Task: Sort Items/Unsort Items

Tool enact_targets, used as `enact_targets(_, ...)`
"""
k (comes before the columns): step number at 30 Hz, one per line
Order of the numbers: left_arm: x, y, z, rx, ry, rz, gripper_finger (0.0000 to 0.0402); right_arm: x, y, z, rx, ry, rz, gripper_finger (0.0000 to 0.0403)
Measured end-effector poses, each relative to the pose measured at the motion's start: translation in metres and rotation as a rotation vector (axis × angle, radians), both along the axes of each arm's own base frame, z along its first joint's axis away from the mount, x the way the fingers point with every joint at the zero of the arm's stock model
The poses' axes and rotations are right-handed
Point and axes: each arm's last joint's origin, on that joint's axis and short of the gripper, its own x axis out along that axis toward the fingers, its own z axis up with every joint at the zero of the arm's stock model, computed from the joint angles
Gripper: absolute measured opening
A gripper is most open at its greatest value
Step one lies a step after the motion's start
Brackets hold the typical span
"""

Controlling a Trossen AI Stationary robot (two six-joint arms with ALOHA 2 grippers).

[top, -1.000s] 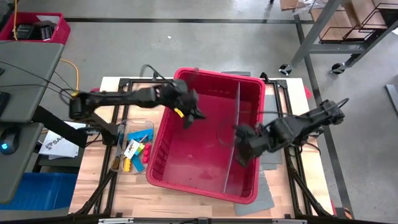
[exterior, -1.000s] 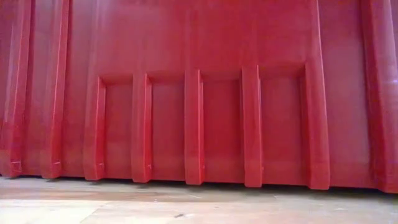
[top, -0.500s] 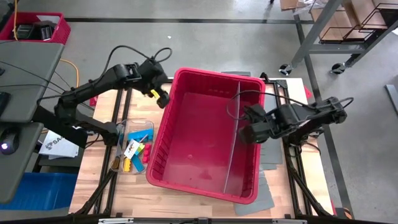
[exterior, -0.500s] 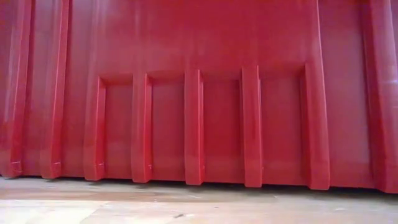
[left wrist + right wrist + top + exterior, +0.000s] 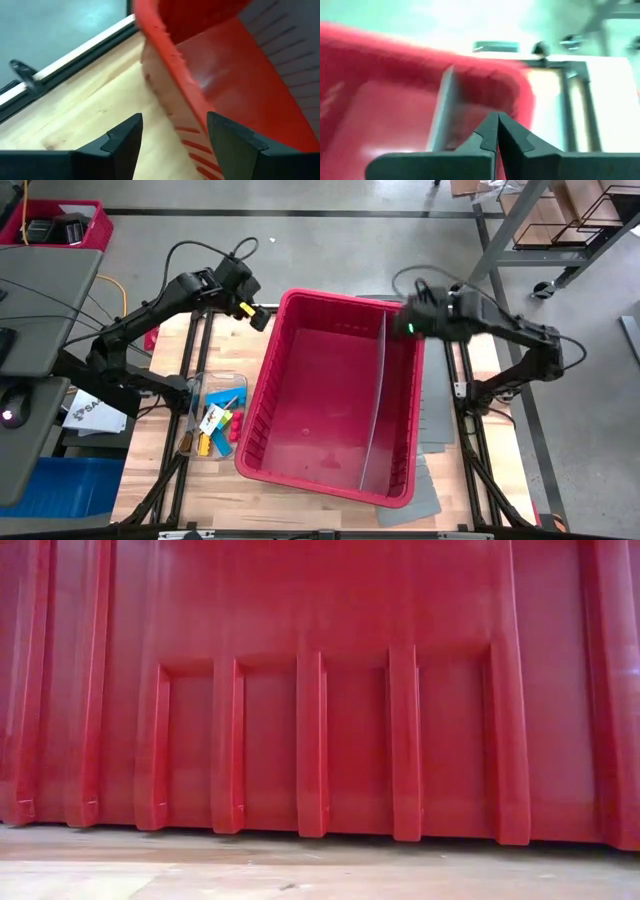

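Two arms raised at a red bin's far corners

Two dark robot arms hang over the table. The left gripper (image 5: 172,137) stands released and empty, above the far left corner of the large red plastic bin (image 5: 262,395). The right gripper (image 5: 497,131) is clenched on nothing, above the bin's far right corner by its grey divider panel (image 5: 375,400). Small coloured blocky items (image 5: 215,425) lie in a clear tray (image 5: 196,383) on the wooden tabletop (image 5: 290,505), left of the bin.

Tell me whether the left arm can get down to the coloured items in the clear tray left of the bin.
Probably yes. The left gripper is open and empty at the red bin's far-left corner, outside its wall. The items lie in the open clear tray on that same side, with nothing over them.
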Motion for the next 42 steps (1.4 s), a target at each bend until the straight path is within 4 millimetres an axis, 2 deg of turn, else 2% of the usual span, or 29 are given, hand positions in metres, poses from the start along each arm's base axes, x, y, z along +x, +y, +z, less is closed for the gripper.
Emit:
enact_targets(3,-0.006,0.005,0.001,0.001,0.003,0.028,0.0214,-0.016,-0.037,-0.001,-0.012,0.078,-0.11,0.0001)
enact_targets(6,-0.013,0.008,-0.002,-0.014,0.04,0.032,0.0214,-0.038,-0.067,-0.002,0.059,0.105,-0.197,0.0)
enact_targets(9,-0.015,0.009,-0.007,-0.035,0.047,0.026,0.0214,-0.056,-0.089,-0.011,0.266,0.067,-0.169,0.0)
enact_targets(11,-0.016,0.008,-0.014,-0.07,0.062,0.007,0.0214,-0.061,-0.093,-0.026,0.422,0.028,-0.129,0.0)
enact_targets(13,-0.016,0.008,-0.021,-0.093,0.068,-0.004,0.0214,-0.06,-0.086,-0.044,0.524,0.027,-0.1,0.0)
enact_targets(16,-0.018,0.006,-0.036,-0.137,0.103,-0.014,0.0213,-0.054,-0.064,-0.068,0.621,0.056,-0.084,0.0)
enact_targets(19,-0.019,0.005,-0.051,-0.168,0.136,-0.018,0.0213,-0.049,-0.039,-0.081,0.64,0.082,-0.078,0.0)
enact_targets(25,-0.021,0.003,-0.07,-0.202,0.164,-0.02,0.0213,-0.043,0.004,-0.068,0.572,-0.074,-0.071,0.0)
enact_targets(29,-0.02,0.0,-0.073,-0.253,0.132,-0.062,0.0213,-0.045,0.025,-0.06,0.515,-0.174,-0.089,0.0)
enact_targets(35,-0.015,-0.006,-0.074,-0.264,0.129,-0.096,0.0213,-0.03,0.035,-0.069,0.504,-0.095,-0.078,0.0)
enact_targets(38,-0.012,-0.01,-0.074,-0.262,0.132,-0.118,0.0213,-0.017,0.032,-0.078,0.483,-0.04,-0.066,0.0)
enact_targets(42,-0.011,-0.016,-0.076,-0.27,0.173,-0.128,0.0213,0.007,0.022,-0.088,0.408,-0.078,-0.027,0.0)
